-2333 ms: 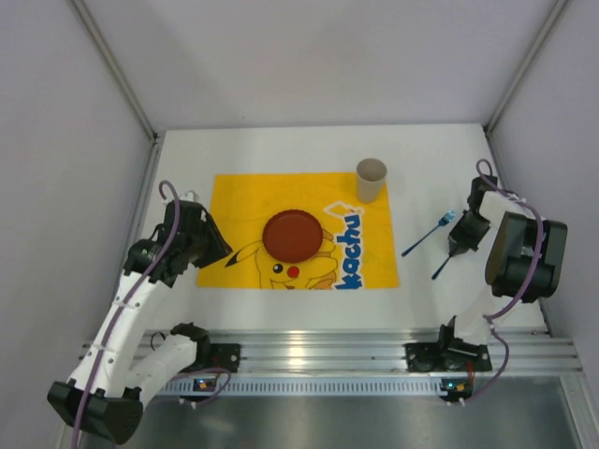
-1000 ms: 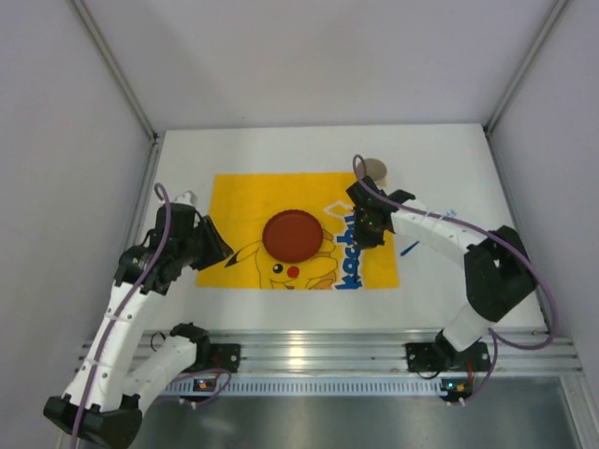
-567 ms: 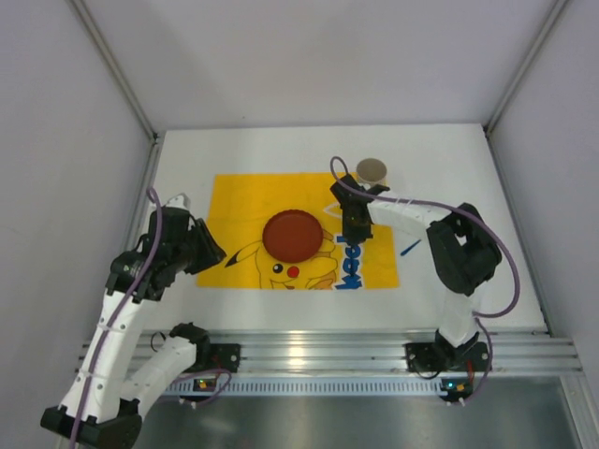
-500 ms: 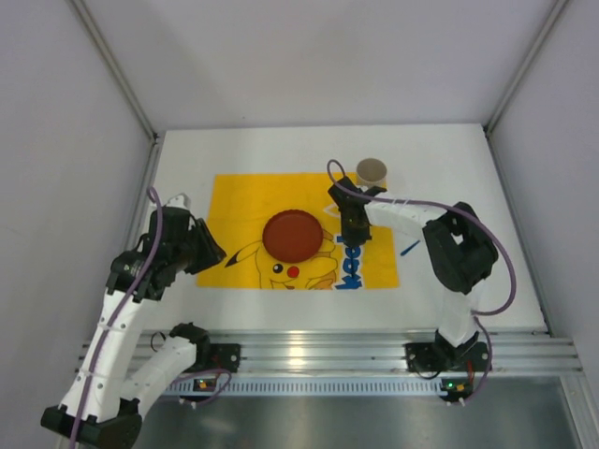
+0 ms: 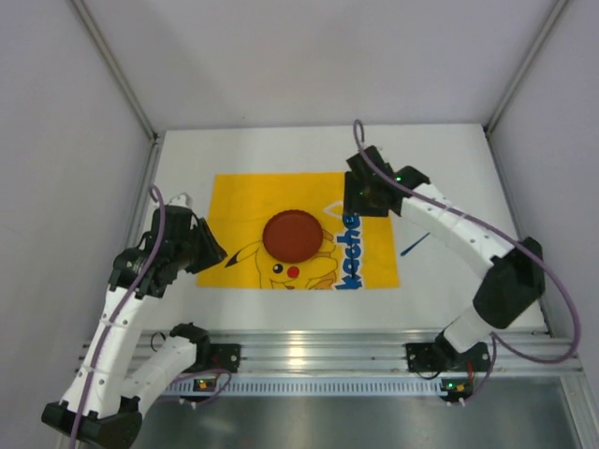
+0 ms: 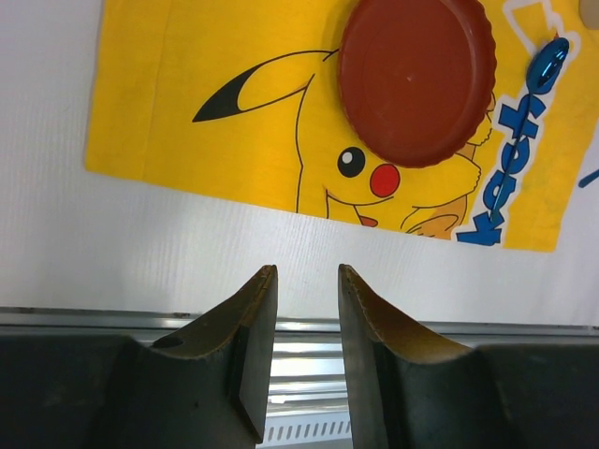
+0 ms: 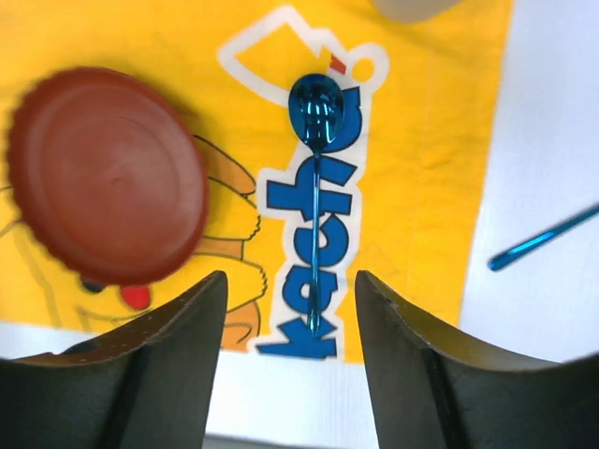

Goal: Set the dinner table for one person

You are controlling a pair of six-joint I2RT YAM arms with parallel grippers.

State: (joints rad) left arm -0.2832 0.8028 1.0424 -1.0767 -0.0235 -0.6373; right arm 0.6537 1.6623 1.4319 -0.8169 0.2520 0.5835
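2 pincers, both apart, empty | right pincer (image 7: 290, 276) over blue spoon (image 7: 320, 117) lying on yellow mat (image 7: 421, 140), right of red plate (image 7: 108, 178) | left pincer (image 6: 304, 271) above left side of yellow mat | desk lies under mat

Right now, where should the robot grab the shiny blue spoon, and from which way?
Grab the blue spoon by the middle of its thin handle, coming straight down from above. It lies flat on the yellow mat, bowl toward the cup, so nothing sticks up to catch from the side. Close the fingers across the handle, not along it; the rounded bowl would probably slip.
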